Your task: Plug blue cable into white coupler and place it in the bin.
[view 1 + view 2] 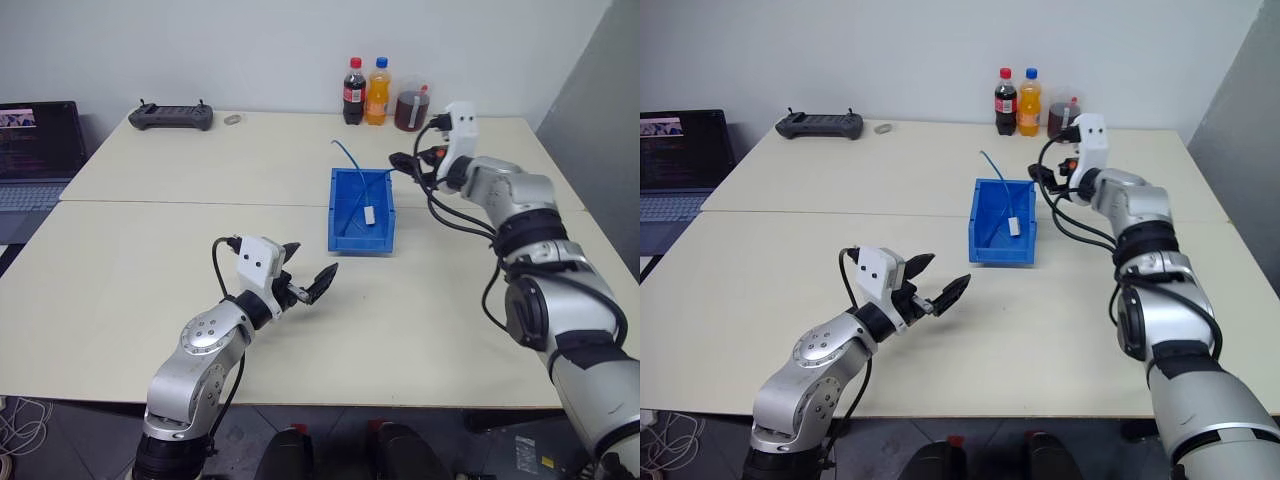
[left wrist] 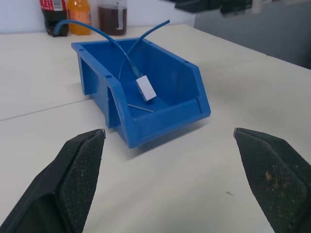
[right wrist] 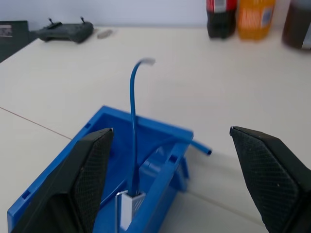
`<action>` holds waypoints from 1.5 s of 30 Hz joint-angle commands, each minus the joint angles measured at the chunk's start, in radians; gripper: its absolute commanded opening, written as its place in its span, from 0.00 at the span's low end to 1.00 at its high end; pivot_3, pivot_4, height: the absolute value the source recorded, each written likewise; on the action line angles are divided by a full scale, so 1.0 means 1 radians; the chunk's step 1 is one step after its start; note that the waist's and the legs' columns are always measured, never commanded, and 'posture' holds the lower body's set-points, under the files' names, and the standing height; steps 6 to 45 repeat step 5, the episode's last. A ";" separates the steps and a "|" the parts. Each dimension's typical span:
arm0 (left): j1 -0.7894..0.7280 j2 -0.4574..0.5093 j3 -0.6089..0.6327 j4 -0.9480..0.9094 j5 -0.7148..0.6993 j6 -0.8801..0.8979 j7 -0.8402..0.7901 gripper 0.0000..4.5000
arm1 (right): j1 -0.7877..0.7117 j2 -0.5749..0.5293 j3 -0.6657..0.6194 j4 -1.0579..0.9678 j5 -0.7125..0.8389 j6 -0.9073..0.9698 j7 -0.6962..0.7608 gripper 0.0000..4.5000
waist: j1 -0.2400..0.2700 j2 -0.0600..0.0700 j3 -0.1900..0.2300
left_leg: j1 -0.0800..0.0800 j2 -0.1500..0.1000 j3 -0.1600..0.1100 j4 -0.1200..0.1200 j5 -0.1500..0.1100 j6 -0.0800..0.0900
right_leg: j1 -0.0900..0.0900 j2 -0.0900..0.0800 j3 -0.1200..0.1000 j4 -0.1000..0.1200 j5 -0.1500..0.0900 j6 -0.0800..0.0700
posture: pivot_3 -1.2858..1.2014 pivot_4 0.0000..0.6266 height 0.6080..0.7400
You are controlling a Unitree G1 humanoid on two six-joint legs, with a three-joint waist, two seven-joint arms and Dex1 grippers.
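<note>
Blue plastic bin [image 1: 361, 210] sits mid-desk [image 1: 150, 290], open-topped with a low front lip. Inside it the small boxy white coupler [image 2: 146, 89] rests against the wall, the thin blue cable [image 2: 116, 46] plugged in; whether a second cable also enters it is hard to make out. My right gripper [image 1: 408, 163] hangs just beside the bin's far right corner, jaws wide, empty. My left gripper [image 1: 307, 272], near the bin's front, is also wide, empty.

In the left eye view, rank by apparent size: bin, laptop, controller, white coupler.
1. Bin
2. Laptop, cut off by the frame edge, so its rank against the bin is unsure
3. Controller
4. White coupler
</note>
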 commanded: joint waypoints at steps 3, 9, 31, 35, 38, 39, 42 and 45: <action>-0.003 -0.026 0.104 -0.018 -0.008 0.028 0.101 1.00 | 0.467 -0.020 0.016 -0.771 -0.027 0.040 -0.110 0.91 | 0.005 0.000 -0.001 | -0.002 0.000 -0.002 0.000 0.000 0.000 | -0.001 -0.001 -0.002 -0.001 0.000 0.000 | 0.52 0.24 1.00; 0.028 -0.038 0.149 -0.028 -0.009 0.025 0.135 1.00 | 0.689 0.011 0.019 -0.989 -0.081 0.022 -0.205 0.91 | 0.007 0.001 -0.001 | -0.004 0.000 -0.003 -0.001 0.000 0.000 | -0.001 -0.001 -0.003 -0.004 0.000 0.001 | 0.52 0.24 1.00; 0.028 -0.038 0.149 -0.028 -0.009 0.025 0.135 1.00 | 0.689 0.011 0.019 -0.989 -0.081 0.022 -0.205 0.91 | 0.007 0.001 -0.001 | -0.004 0.000 -0.003 -0.001 0.000 0.000 | -0.001 -0.001 -0.003 -0.004 0.000 0.001 | 0.52 0.24 1.00; 0.028 -0.038 0.149 -0.028 -0.009 0.025 0.135 1.00 | 0.689 0.011 0.019 -0.989 -0.081 0.022 -0.205 0.91 | 0.007 0.001 -0.001 | -0.004 0.000 -0.003 -0.001 0.000 0.000 | -0.001 -0.001 -0.003 -0.004 0.000 0.001 | 0.52 0.24 1.00; 0.028 -0.038 0.149 -0.028 -0.009 0.025 0.135 1.00 | 0.689 0.011 0.019 -0.989 -0.081 0.022 -0.205 0.91 | 0.007 0.001 -0.001 | -0.004 0.000 -0.003 -0.001 0.000 0.000 | -0.001 -0.001 -0.003 -0.004 0.000 0.001 | 0.52 0.24 1.00; 0.028 -0.038 0.149 -0.028 -0.009 0.025 0.135 1.00 | 0.689 0.011 0.019 -0.989 -0.081 0.022 -0.205 0.91 | 0.007 0.001 -0.001 | -0.004 0.000 -0.003 -0.001 0.000 0.000 | -0.001 -0.001 -0.003 -0.004 0.000 0.001 | 0.52 0.24 1.00; 0.028 -0.038 0.149 -0.028 -0.009 0.025 0.135 1.00 | 0.689 0.011 0.019 -0.989 -0.081 0.022 -0.205 0.91 | 0.007 0.001 -0.001 | -0.004 0.000 -0.003 -0.001 0.000 0.000 | -0.001 -0.001 -0.003 -0.004 0.000 0.001 | 0.52 0.24 1.00; 0.028 -0.038 0.149 -0.028 -0.009 0.025 0.135 1.00 | 0.689 0.011 0.019 -0.989 -0.081 0.022 -0.205 0.91 | 0.007 0.001 -0.001 | -0.004 0.000 -0.003 -0.001 0.000 0.000 | -0.001 -0.001 -0.003 -0.004 0.000 0.001 | 0.52 0.24 1.00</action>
